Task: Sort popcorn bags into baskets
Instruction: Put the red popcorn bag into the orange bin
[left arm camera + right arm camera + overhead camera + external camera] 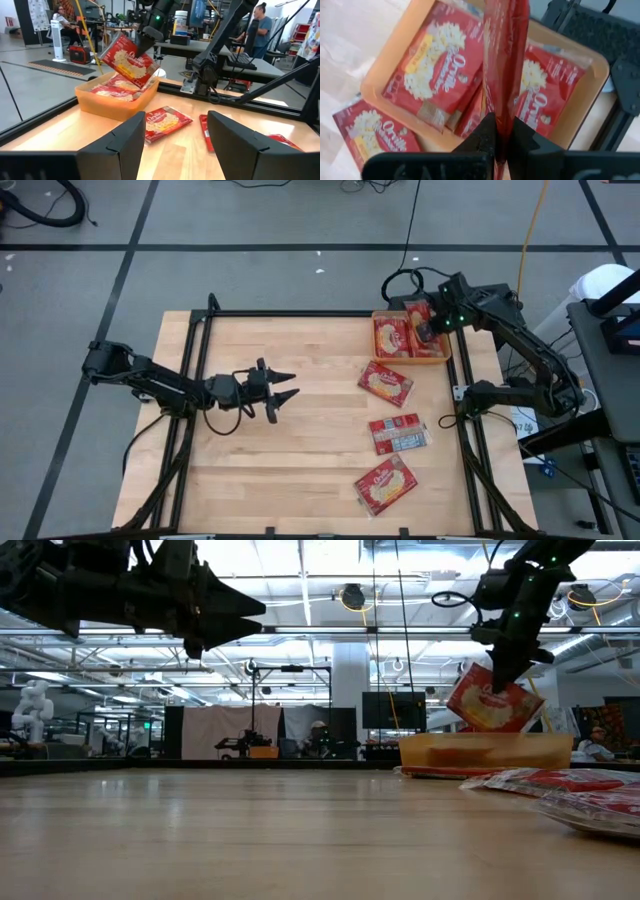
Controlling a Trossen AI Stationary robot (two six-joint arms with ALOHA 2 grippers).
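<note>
High view: three popcorn bags (386,383) on table (300,430), one orange basket (440,359).

Three loose popcorn bags (386,383) crowd the approach beside the basket (447,357).

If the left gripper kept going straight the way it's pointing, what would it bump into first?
Probably the popcorn bag lying on the table just outside the orange basket. The open left gripper hangs above the table though, so it might pass over.

Glossy red popcorn bags (386,384), translucent orange plastic basket (410,360), pale wooden table (310,440).
</note>
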